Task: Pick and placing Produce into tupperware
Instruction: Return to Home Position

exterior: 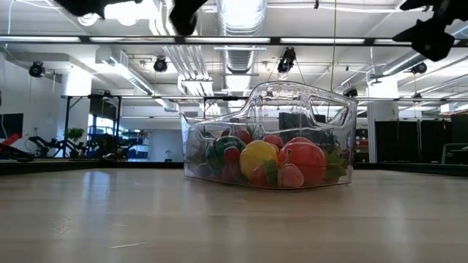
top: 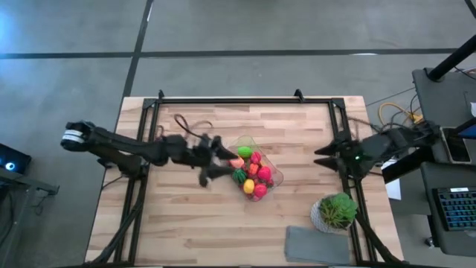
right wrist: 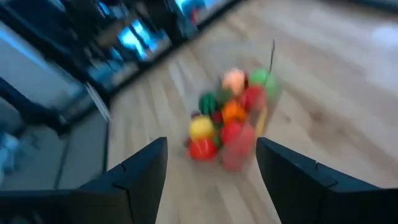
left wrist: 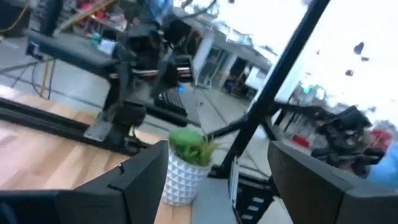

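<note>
The clear tub (top: 249, 141), full of toy produce (top: 253, 177), sits mid-worktop (top: 186, 223), well inside every edge. The left fingers (top: 220, 162) hover spread and empty just beside it. The right fingers (top: 321, 156), also spread, hang near the right edge. A potted plant (top: 336, 212) and a grey cloth (top: 316, 244) fill that corner.

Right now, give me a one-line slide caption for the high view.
Produce sits in the tupperware; left gripper open beside it, right gripper open near the table's right edge.

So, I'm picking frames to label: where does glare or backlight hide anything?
Low view: ceiling lights shine behind the tub, yet the produce shows through. Left wrist view: white glare blanks the room beyond the plant. High view: even light, no glare.
</note>
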`<state>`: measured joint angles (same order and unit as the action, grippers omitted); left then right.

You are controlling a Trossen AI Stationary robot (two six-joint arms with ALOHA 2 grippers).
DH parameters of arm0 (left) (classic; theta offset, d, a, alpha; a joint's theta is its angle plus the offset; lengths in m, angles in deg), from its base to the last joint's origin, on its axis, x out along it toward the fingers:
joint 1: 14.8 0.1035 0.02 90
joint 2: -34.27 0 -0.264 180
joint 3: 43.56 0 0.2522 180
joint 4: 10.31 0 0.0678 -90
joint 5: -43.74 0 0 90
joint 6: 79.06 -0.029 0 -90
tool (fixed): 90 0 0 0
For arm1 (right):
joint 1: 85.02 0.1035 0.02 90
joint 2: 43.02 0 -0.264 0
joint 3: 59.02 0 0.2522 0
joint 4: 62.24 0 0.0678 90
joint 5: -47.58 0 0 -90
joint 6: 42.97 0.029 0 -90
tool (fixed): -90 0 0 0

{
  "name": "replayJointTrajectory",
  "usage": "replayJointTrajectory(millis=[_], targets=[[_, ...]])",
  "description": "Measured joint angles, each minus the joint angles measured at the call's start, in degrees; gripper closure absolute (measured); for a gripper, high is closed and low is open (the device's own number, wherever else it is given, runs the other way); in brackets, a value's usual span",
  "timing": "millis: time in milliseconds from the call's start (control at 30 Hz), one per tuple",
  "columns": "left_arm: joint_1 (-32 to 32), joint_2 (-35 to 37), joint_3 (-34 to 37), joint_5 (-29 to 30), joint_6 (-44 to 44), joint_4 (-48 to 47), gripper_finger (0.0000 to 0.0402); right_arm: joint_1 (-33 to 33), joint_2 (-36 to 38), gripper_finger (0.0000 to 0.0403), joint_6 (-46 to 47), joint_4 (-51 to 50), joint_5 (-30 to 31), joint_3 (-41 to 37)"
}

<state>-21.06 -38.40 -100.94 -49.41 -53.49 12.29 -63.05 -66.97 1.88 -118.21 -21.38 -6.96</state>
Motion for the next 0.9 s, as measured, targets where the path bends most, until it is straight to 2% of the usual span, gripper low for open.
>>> replayJointTrajectory(millis=[133, 400, 533, 633, 767, 900], targets=[[5.5, 7.7, 8.8, -2.0, 3.1, 0.7, 0.0141, 0.0, 9.2, 0.0165, -3.2, 2.2, 4.5, -2.3], [9.0, 27.3, 20.6, -1.0, -0.8, 0.3, 0.0141, 0.0, 23.9, 0.0165, -9.8, 2.5, 6.1, -4.1], [9.8, 38.4, 26.4, 6.5, 0.4, -4.9, 0.0141, 0.0, 23.5, 0.0165, -12.0, 4.2, 5.9, -4.2], [9.8, 46.6, 30.3, 11.7, 2.9, -11.5, 0.0141, 0.0, 22.9, 0.0165, -15.0, 10.9, 7.7, -5.8], [9.8, 54.6, 35.2, 12.3, 2.6, -15.2, 0.0141, 0.0, 24.0, 0.0165, -18.4, 20.2, 8.3, -11.0], [9.8, 63.8, 39.2, 12.2, 0.5, -15.5, 0.0141, 0.0, 23.8, 0.0165, -17.4, 23.3, 10.0, -15.8]])
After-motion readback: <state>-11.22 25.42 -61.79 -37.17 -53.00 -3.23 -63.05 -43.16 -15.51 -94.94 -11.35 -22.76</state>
